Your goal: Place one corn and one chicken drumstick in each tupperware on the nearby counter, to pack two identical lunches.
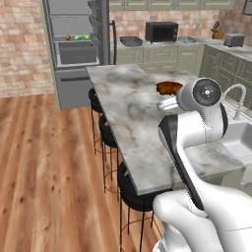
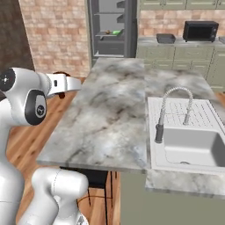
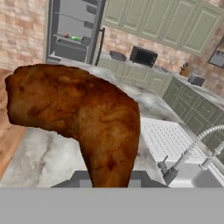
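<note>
One chicken drumstick [image 3: 83,118] sits clamped in your end effector [image 3: 107,179], jaws closed tight on its narrow end at the bottom centre of the hand view. Its long axis bends: the slim shank rises from the lower centre, then the thick meaty end swings out to the upper left of the frame. In the left base view you see the same piece as a brown lump in the middle right, carried above the marbled island [image 1: 128,123].

Your targets are far off. A grey tupperware [image 1: 131,41] lies on the back desk [image 1: 123,48] at the upper centre, left of the microwave [image 1: 161,31], and a second tray [image 1: 188,39] seems to sit to its right. Green corn [image 1: 82,37] waits on a fridge shelf in the upper left.

Watch the grip: you hold only the thin end, so the heavy overhanging end could twist or slip out during the long carry. I judge a tilted release could also leave the drumstick across the tray rim.
</note>
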Motion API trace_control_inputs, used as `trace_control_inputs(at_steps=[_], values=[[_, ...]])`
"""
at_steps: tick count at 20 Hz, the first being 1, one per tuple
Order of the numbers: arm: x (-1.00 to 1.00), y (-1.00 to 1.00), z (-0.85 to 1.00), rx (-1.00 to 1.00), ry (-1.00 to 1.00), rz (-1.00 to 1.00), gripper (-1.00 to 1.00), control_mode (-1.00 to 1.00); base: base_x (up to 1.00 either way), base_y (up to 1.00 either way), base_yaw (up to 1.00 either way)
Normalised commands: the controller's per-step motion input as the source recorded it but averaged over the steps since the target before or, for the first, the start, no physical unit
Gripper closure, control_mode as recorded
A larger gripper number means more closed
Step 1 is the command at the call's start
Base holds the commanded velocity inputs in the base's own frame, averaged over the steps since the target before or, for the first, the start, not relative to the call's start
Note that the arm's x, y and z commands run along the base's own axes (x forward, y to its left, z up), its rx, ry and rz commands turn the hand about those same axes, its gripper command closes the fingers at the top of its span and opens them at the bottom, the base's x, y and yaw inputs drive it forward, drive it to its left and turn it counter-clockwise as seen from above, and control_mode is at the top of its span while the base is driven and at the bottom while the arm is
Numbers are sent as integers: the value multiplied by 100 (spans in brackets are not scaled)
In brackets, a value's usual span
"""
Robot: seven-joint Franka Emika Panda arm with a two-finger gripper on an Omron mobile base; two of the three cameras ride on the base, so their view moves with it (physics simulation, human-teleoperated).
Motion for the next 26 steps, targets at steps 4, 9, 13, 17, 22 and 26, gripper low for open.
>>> trace_control_inputs(at_steps=[4,9,13,17,22,26], values=[[0,0,0,0,0,0,100,100,-100,-56,-3],[0,0,0,0,0,0,100,100,-100,13,0],[0,0,0,0,0,0,100,100,-82,-40,-5],[0,0,0,0,0,0,100,100,-19,-100,-9],[0,0,0,0,0,0,100,100,0,-100,-7],[0,0,0,0,0,0,100,100,7,-100,-10]])
